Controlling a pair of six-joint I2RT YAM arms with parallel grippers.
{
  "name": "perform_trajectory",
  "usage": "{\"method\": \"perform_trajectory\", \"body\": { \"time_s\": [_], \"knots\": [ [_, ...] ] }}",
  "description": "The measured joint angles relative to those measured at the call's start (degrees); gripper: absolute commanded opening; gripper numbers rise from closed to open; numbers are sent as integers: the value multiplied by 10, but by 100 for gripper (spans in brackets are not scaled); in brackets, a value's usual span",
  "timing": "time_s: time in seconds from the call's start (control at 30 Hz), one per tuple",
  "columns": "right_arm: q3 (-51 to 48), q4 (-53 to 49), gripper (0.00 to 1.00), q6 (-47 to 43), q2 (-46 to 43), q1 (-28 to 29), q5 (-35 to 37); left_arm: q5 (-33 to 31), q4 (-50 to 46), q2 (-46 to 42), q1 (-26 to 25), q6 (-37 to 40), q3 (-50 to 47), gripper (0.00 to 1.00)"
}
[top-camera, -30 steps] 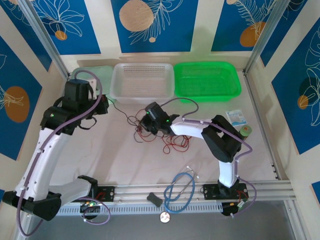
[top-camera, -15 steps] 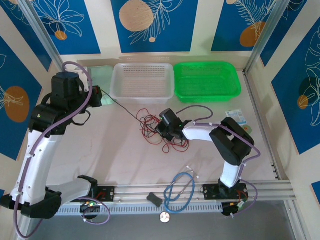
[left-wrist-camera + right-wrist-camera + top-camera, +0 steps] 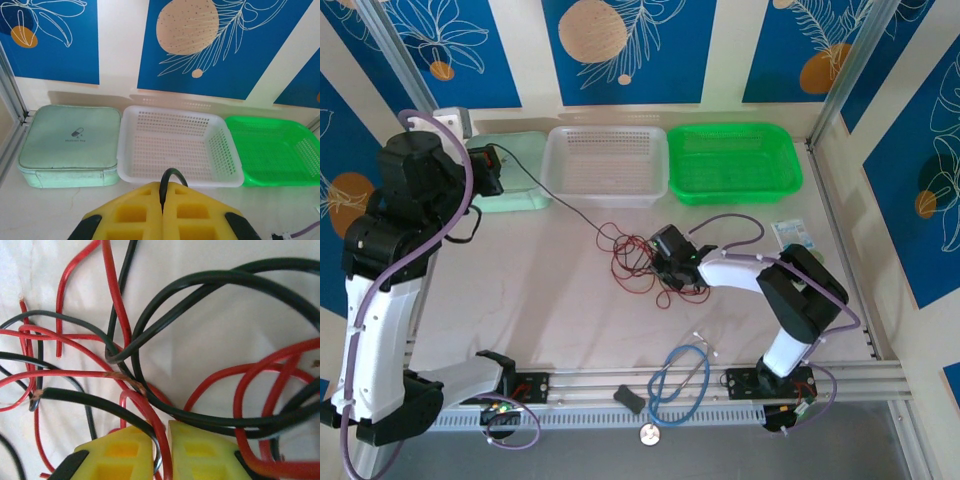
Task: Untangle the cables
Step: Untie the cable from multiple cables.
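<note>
Where the cables [image 3: 638, 262] lie: a loose knot of red and black strands at mid-table, in front of the white basket [image 3: 605, 165], with red loops trailing toward the near edge.
Far left: the left gripper [image 3: 492, 170] is raised beside the mint case [image 3: 515, 190], its yellow fingers pressed together on a single black strand [image 3: 560, 207].
Black strand: from that grip it runs in a near-straight line down across the table and into the knot.
Mid-table: the right gripper [image 3: 161, 432] is low on the knot, its fingers almost together. A red and a black wire run into the narrow slit between them, but whether they are pinched or merely lying there cannot be told.
Close up: beyond the right fingertips, red and black loops cross over and under one another against the pale table [image 3: 210, 355].
Step in hand: by the look of it, one black wire is being drawn out of the knot from the left while the right arm works the knot itself.
Next move: likely a steady pull on the black strand. It calls for the knot to be held down or its red loops eased apart, so the strand slides free instead of dragging the bundle or cinching it tighter.
</note>
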Motion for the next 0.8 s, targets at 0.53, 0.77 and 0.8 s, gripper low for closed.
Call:
{"method": "perform_trajectory", "body": {
  "time_s": [0.53, 0.77, 0.8],
  "knots": [
    [-14, -158, 0, -58, -90, -31, 122, -37, 12, 34, 0, 27, 46, 0],
    [-47, -197, 0, -73, -117, -75, 161, -76, 12, 40, 0, 50, 52, 0],
    [-52, -200, 0, -74, -120, -80, 163, -79, 12, 41, 0, 52, 52, 0]
  ]
}}
